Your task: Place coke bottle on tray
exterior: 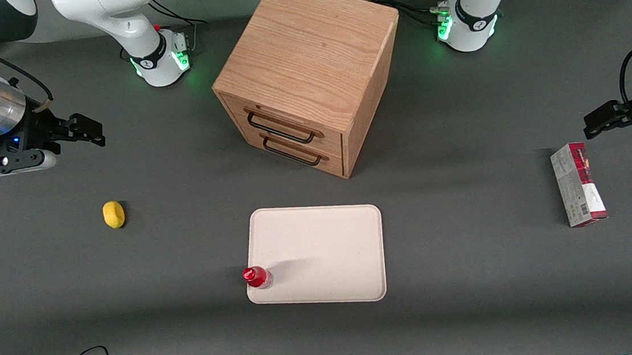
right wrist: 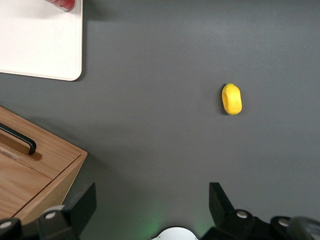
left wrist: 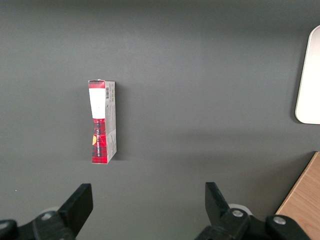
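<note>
The coke bottle (exterior: 257,276), small and red with a red cap, stands upright on the cream tray (exterior: 327,245), at the tray's corner nearest the front camera on the working arm's side. My right gripper (exterior: 91,132) is open and empty. It hangs above the bare table toward the working arm's end, well away from the bottle. The right wrist view shows the open gripper (right wrist: 150,205), only the bottle's red edge (right wrist: 62,4) and one tray corner (right wrist: 40,45).
A yellow lemon (exterior: 114,214) lies on the table nearer the front camera than the gripper; it also shows in the right wrist view (right wrist: 231,98). A wooden drawer cabinet (exterior: 307,75) stands farther back than the tray. A red-and-grey carton (exterior: 578,184) lies toward the parked arm's end.
</note>
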Controlling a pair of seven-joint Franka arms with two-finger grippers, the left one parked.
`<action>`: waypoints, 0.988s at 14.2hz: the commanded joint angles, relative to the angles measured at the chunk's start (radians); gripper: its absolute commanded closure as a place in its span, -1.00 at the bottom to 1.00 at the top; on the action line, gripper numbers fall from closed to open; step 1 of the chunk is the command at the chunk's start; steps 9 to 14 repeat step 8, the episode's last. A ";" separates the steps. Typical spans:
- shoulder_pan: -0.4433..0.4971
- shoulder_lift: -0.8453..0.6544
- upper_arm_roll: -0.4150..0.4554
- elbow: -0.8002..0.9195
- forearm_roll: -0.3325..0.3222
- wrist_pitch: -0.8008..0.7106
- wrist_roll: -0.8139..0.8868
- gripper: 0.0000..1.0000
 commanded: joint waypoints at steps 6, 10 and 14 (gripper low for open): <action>-0.054 0.008 0.059 0.079 0.015 -0.090 -0.076 -1.00; -0.055 0.008 0.058 0.082 0.018 -0.102 -0.087 -1.00; -0.055 0.008 0.058 0.082 0.018 -0.102 -0.087 -1.00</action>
